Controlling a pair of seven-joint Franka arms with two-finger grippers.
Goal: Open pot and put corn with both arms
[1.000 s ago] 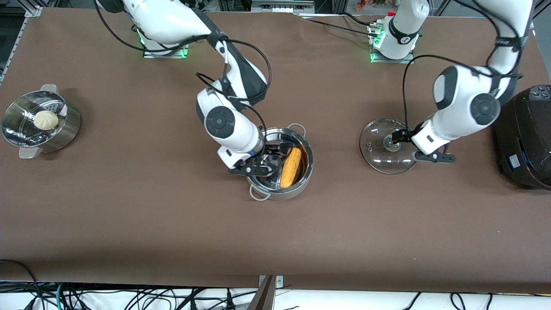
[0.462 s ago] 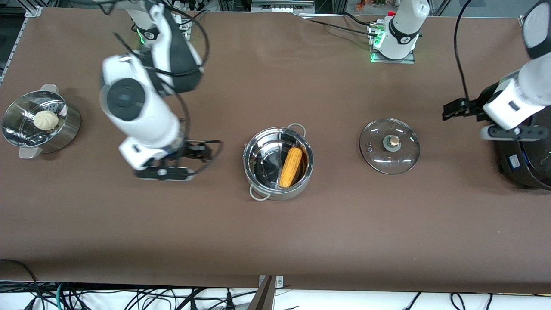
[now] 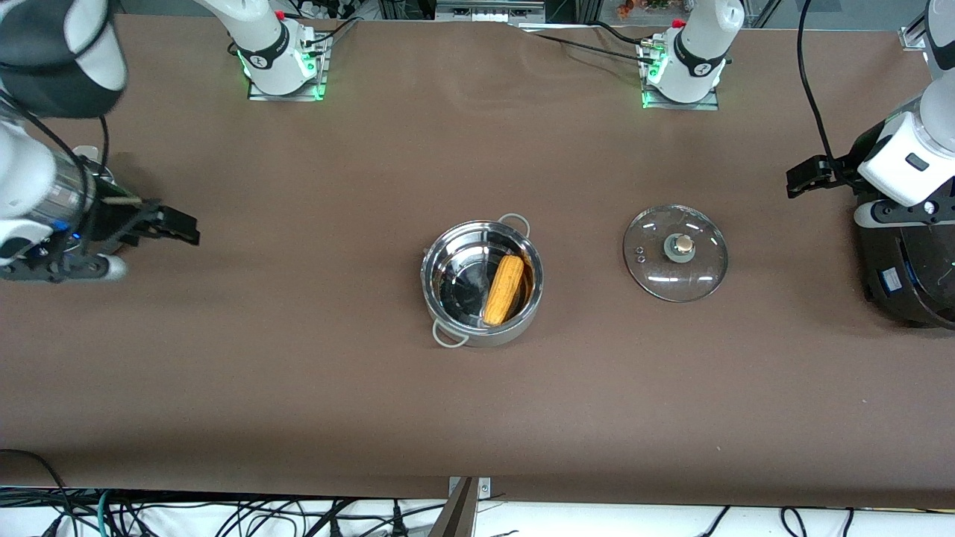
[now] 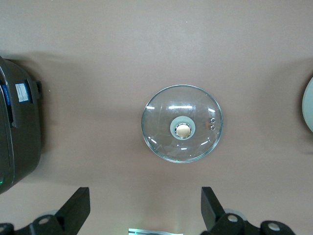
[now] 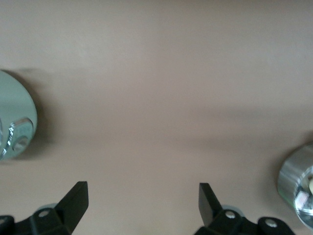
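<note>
The steel pot (image 3: 448, 253) stands open at the table's middle, with the yellow-orange corn (image 3: 504, 289) lying inside it. Its glass lid (image 3: 675, 252) lies flat on the table beside it, toward the left arm's end, and also shows in the left wrist view (image 4: 182, 129). My left gripper (image 3: 800, 181) is open and empty, up in the air between the lid and the black cooker; the left wrist view shows it (image 4: 144, 208) spread wide. My right gripper (image 3: 179, 226) is open and empty near the right arm's end; the right wrist view shows it (image 5: 142, 200) over bare table.
The big black cooker (image 3: 906, 276) stands at the left arm's end of the table. The steamer with the white bun shows in the right wrist view (image 5: 296, 183); in the front view the right arm hides it. The pot's edge also shows in the right wrist view (image 5: 14, 122).
The right gripper left the pot, with the corn staying inside, and swung to the right arm's end. The left gripper let go of the lid's knob and drew back toward the cooker.
</note>
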